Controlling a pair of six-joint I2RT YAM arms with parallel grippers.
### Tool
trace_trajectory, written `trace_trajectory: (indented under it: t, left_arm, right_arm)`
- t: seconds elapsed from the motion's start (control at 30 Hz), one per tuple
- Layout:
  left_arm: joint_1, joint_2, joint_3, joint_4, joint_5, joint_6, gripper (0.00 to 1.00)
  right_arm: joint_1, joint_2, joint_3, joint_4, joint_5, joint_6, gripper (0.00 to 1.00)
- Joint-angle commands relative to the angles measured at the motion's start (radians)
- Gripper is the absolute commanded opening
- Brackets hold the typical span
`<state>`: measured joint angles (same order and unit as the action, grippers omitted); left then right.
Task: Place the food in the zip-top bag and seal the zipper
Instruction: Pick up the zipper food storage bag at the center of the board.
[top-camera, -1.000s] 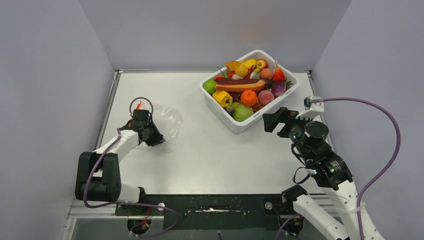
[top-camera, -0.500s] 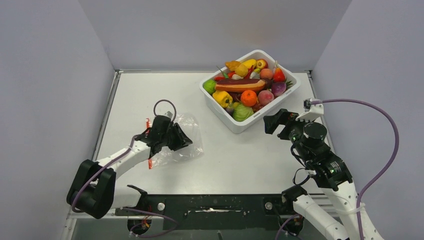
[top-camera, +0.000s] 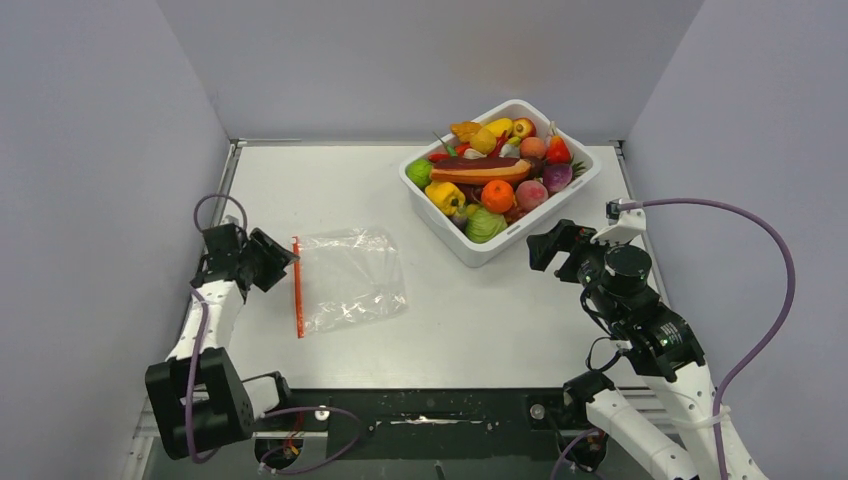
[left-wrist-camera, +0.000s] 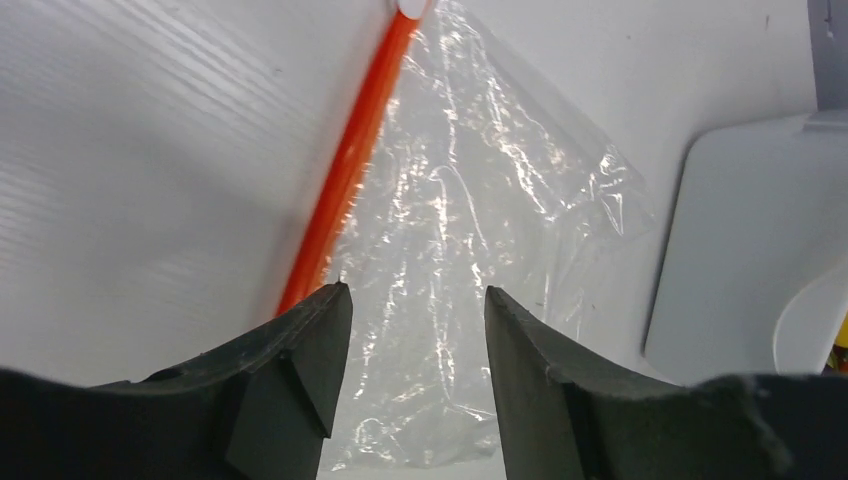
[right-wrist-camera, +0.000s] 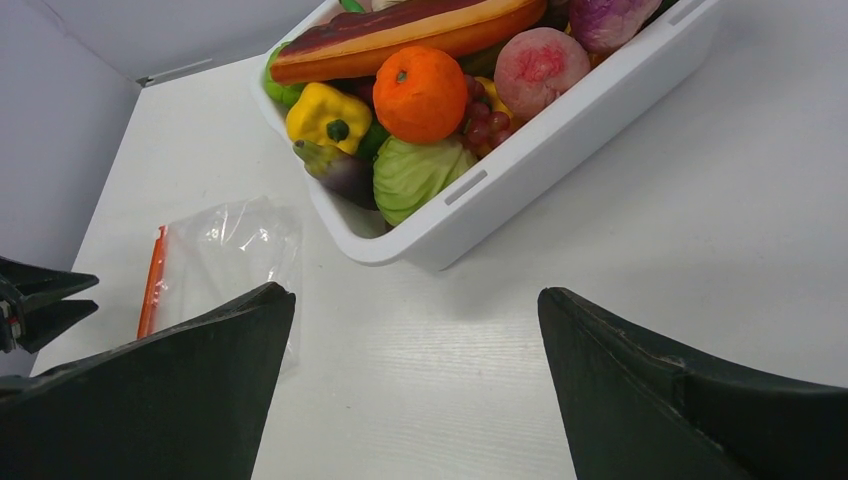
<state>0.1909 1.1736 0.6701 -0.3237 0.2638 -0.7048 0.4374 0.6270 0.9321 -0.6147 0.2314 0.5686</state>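
The zip-top bag (top-camera: 352, 280) lies flat and empty on the table, its red-orange zipper (top-camera: 297, 287) along the left edge. My left gripper (top-camera: 283, 262) hovers just left of the zipper, open and holding nothing. In the left wrist view the zipper (left-wrist-camera: 345, 170) runs up past my left finger, with the bag (left-wrist-camera: 470, 240) beyond the open left gripper (left-wrist-camera: 415, 300). The food (top-camera: 497, 170) fills the white tub (top-camera: 545, 215): orange ball (right-wrist-camera: 420, 90), yellow pepper (right-wrist-camera: 325, 115), long sausage shape (right-wrist-camera: 400, 35). My right gripper (top-camera: 553, 245) is wide open just right of the tub's near corner.
Grey walls close in the table on the left, right and back. The tub wall (right-wrist-camera: 560, 130) stands just ahead of my right gripper (right-wrist-camera: 415, 300). A green cabbage (right-wrist-camera: 415, 175) and a purple piece (right-wrist-camera: 335, 170) sit at the tub's near corner.
My left gripper opened, let go of the bag and drew back to the left. The bag, first dragged right, now lies spread flat. The right arm has stayed put.
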Motion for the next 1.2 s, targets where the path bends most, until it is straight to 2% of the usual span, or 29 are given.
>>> trace_trajectory:
  t: [0.0,0.2,0.3,0.77,0.93,1.17]
  left_arm:
    - [0.134,0.047,0.008,-0.003,0.139,0.117,0.51]
    - [0.153,0.164,-0.007,0.073,0.230,0.112,0.58]
    - [0.151,0.204,-0.009,0.082,0.246,0.115,0.59]
    - [0.160,0.336,0.030,0.049,0.199,0.142,0.62]
    - [0.157,0.324,0.019,0.082,0.268,0.130,0.46]
    - [0.145,0.314,-0.007,0.113,0.343,0.108,0.06]
  right_arm:
    - [-0.003,-0.007,0.010,0.024,0.008,-0.022,0.98]
    - [-0.002,0.009,0.033,0.011,0.011,-0.047,0.98]
    - [-0.003,0.005,0.020,0.015,0.014,-0.043,0.98]
    - [-0.003,-0.027,0.019,-0.019,0.012,-0.013,0.99]
    - [-0.003,-0.011,0.026,-0.031,0.005,-0.002,0.98]
    - [-0.002,0.035,0.051,-0.038,-0.055,0.021,0.99]
